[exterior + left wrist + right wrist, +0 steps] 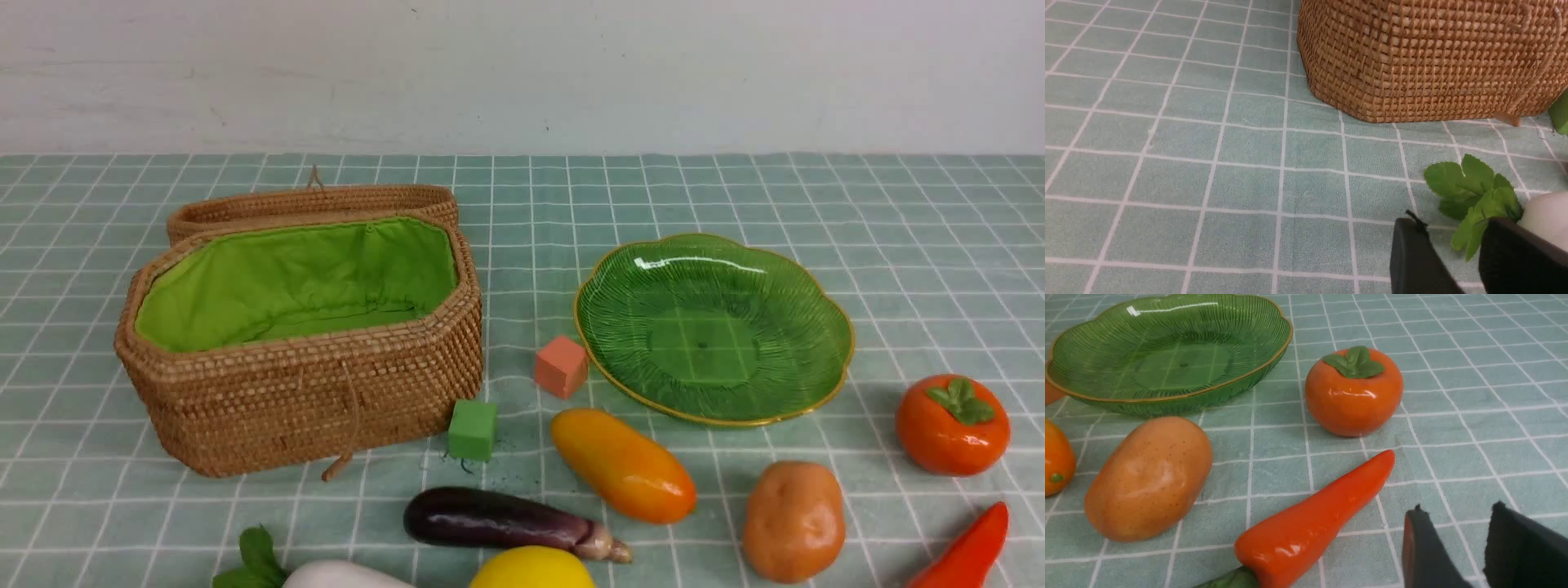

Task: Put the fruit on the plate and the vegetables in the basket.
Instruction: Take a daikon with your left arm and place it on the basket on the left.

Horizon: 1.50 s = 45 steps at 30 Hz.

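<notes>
The open wicker basket (pixel 302 392) with lime lining stands at the left, empty. The green plate (pixel 620 278) sits right of it, empty. On the cloth in front lie the mango (pixel 622 464), eggplant (pixel 498 521), lemon (pixel 532 569), potato (pixel 793 520), persimmon (pixel 952 425), red pepper (pixel 967 551) and white radish (pixel 343 575) with green leaves (pixel 253 559). Neither gripper shows in the front view. My left gripper (pixel 1451 228) is open and empty, next to the radish leaves (pixel 1474 192). My right gripper (pixel 1455 510) is open and empty, beside the pepper (pixel 1314 518), in front of the persimmon (pixel 1353 394).
A salmon cube (pixel 561 366) and a green cube (pixel 472 429) lie between basket and plate. The basket's lid (pixel 310 202) lies open behind it. A pale wall stands at the back of the checked cloth.
</notes>
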### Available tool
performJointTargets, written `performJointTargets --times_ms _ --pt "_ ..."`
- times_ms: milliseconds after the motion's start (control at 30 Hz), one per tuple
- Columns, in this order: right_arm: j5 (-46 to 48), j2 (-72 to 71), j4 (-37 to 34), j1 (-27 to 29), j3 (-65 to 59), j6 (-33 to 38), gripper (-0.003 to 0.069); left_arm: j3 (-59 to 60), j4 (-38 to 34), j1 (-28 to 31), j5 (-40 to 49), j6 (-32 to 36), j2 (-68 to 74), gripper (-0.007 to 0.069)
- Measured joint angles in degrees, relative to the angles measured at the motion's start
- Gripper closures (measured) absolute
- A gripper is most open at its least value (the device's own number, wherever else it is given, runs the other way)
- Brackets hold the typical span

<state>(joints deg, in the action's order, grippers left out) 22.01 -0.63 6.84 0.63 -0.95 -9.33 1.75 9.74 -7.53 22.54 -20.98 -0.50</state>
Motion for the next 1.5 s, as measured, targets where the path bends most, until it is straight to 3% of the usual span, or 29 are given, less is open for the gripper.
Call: performJointTargets --times_ms 1000,1267,1400,1500 --pt "0.0 0.0 0.0 0.0 0.0 0.0 0.0417 0.0 2.0 0.0 -0.6 -0.2 0.0 0.0386" --pt "0.0 0.0 0.0 0.0 0.0 0.0 0.0417 0.1 -6.1 0.0 -19.3 -10.1 0.0 0.0386" --pt "0.0 0.0 0.0 0.0 0.0 0.0 0.0417 0.0 -6.6 0.0 -29.1 -12.5 0.0 0.0386" --pt "0.0 0.0 0.0 0.0 0.0 0.0 0.0417 -2.2 -6.7 0.0 -29.4 -14.0 0.0 0.0386"
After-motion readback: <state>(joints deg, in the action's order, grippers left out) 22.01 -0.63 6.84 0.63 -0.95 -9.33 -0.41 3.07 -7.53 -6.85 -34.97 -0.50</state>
